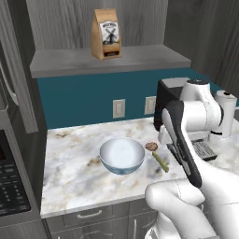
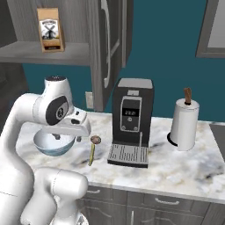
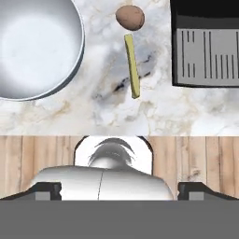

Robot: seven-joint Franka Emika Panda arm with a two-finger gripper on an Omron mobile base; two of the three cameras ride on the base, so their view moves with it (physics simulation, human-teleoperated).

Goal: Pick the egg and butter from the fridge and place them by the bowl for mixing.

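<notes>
Speckled oval egg [image 3: 130,17] near slim yellow butter [image 3: 132,66] beside glossy bowl [image 3: 74,65]; jaws apart, empty.

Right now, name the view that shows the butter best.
The hand view: the butter lies whole and unblocked on the counter, just below the egg. Both base views show it as a small, thin, slanted stick beside the bowl.

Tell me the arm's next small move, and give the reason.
Probably just lift the open gripper clear and stop: the egg and butter already lie on the marble counter beside the bowl, and the gripper holds nothing.
</notes>
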